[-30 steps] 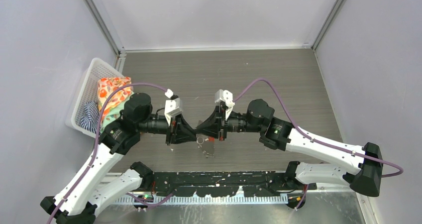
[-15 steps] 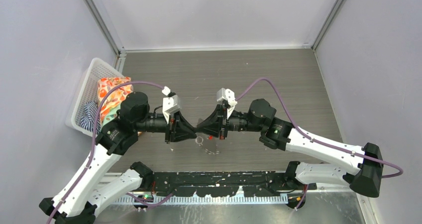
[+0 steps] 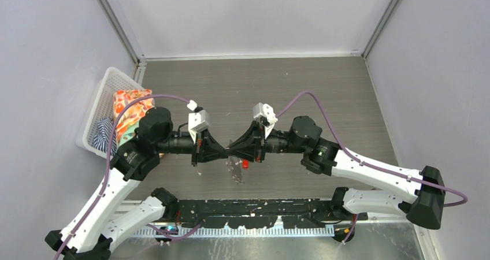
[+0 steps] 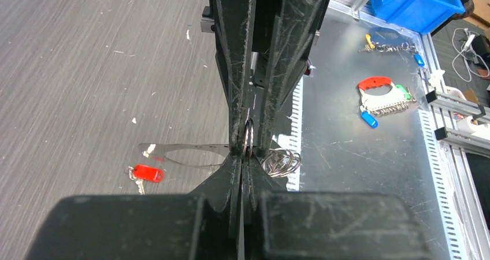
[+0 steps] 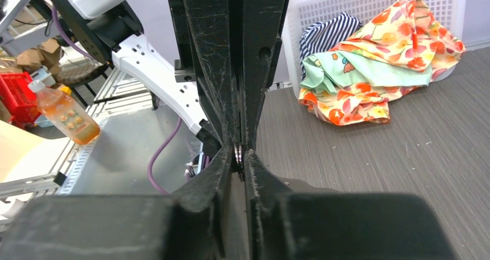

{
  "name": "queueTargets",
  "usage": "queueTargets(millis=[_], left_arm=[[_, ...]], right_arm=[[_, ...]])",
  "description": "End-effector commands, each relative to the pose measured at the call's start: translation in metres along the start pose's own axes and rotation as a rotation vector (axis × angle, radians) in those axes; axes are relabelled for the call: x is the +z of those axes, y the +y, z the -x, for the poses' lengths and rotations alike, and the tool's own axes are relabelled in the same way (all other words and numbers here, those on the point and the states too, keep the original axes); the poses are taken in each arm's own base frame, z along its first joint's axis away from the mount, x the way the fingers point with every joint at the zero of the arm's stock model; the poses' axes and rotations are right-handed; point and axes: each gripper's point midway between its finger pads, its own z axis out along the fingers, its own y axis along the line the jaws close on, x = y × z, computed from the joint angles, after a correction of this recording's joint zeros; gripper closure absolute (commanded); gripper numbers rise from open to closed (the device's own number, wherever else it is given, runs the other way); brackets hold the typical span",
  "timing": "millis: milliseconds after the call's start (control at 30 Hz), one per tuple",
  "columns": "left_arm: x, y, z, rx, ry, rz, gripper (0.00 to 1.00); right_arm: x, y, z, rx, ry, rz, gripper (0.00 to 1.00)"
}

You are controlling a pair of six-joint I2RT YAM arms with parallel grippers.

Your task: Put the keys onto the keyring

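Grey wood-grain surface (image 3: 248,86), pale walls on 3 sides. The 2 arms meet mid-surface over the keyring (image 3: 234,169).

Change: a second ago the left pincer stood slightly apart and the right one was clamped. Now the left pincer (image 4: 247,147) is pressed shut on the keyring's wire. The right pincer (image 5: 238,153) is narrow, with a sliver of wire between its tips. You cannot tell whether it grips or has let go. Reads as a handover of the ring to your left arm.

Key (image 3: 245,164): 1 red head, lying on the surface just beside the keyring, on the right-arm side. You cannot tell whether it touches the wire. Judgement: threading is not yet done, and the right arm is likely being freed to fetch it.

Room: beyond the keyring, open surface runs to the back wall. On the near side of the keyring the black rail (image 3: 260,208) is close, so there is little margin. White basket (image 3: 95,121) sits well apart from the keyring, on the left-arm side.
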Motion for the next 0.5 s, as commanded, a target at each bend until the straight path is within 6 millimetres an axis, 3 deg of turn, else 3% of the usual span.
queueTargets(millis=[0, 467], left_arm=[[-0.006, -0.009, 0.039, 0.117, -0.102, -0.015, 1.0], [-0.008, -0.015, 0.027, 0.127, -0.067, -0.046, 1.0]], right_arm=[[0.0, 0.012, 0.011, 0.001, -0.055, 0.053, 0.76], [-0.012, 0.009, 0.021, 0.058, 0.008, 0.032, 0.67]])
